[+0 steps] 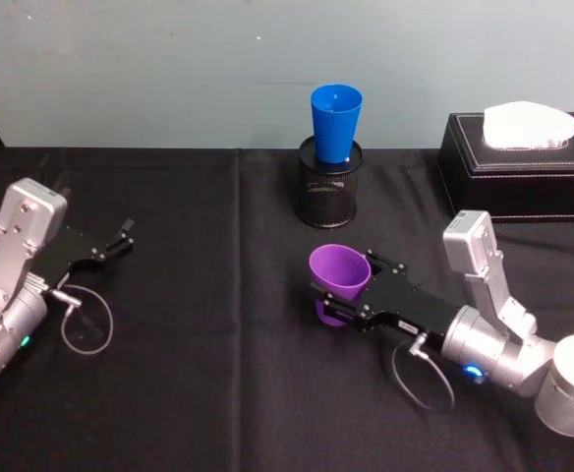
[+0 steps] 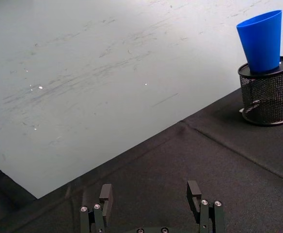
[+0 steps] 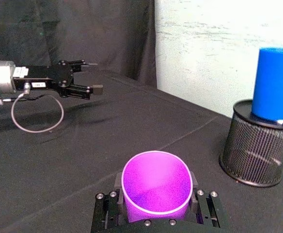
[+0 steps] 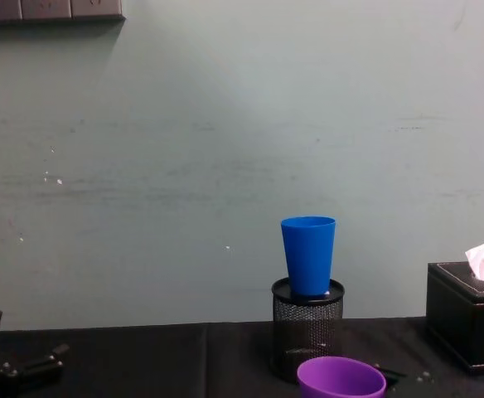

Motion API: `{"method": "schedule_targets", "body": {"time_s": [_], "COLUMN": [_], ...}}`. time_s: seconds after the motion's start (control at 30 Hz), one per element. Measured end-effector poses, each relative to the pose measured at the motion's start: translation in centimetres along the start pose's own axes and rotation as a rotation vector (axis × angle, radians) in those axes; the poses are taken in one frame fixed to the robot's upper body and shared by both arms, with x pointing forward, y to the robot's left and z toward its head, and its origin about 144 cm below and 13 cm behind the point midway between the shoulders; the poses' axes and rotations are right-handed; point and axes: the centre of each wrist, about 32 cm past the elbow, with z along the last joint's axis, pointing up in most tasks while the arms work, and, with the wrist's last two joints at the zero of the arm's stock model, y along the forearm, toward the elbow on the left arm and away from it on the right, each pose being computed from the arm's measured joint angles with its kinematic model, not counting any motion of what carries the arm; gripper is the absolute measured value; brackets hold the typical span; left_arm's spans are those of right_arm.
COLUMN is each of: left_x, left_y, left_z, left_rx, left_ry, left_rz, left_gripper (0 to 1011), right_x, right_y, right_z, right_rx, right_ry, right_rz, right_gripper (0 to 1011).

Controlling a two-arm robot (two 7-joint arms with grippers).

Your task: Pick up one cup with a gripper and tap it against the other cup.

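Purple plastic sits between my jaws: my right gripper [image 1: 340, 307], reaching in from the lower right of the head view, is closed on the lower, narrower part of the purple cup [image 1: 340, 271], which stands mouth-up just below the middle of the frame, leaning a little. I cannot tell whether its base is clear of the black tablecloth [image 1: 208, 393]. The blue cup [image 1: 336, 123] is well apart from it, in the upper middle, standing on top of the black mesh pen holder [image 1: 329, 200], so it rides high. My left gripper [image 1: 113, 245] rests at the left of the frame with its fingers spread and nothing in them. The danger I judge greatest is the tap itself: the blue cup is perched loosely and looks top-heavy, so a push that is too firm or lands near its rim could tip it off, or topple the holder with it. My own hold is the second worry; the purple wall is smooth and tapered, and a knock from the side could twist it in my grip or squeeze it loose. Swinging wide to the upper right would also bring me against the tissue box [image 1: 518, 167].
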Motion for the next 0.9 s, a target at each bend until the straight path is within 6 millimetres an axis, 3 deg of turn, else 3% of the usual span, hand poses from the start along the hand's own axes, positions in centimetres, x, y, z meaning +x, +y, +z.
{"method": "schedule_targets", "body": {"time_s": [0.6,0.9], "left_x": [0.0,0.0], "left_y": [0.0,0.0], "left_z": [0.0,0.0], "left_rx": [0.000,0.000], "left_ry": [0.000,0.000], "left_rz": [0.000,0.000], "left_gripper": [1005,1005], "right_x": [1.7,2.1], "right_y": [-1.1,-1.1], "right_z": [7.6,8.8], "right_rx": [-0.038,-0.042], "right_ry": [-0.027,-0.014], "right_rz": [-0.017,-0.027], "right_gripper": [733,733]}}
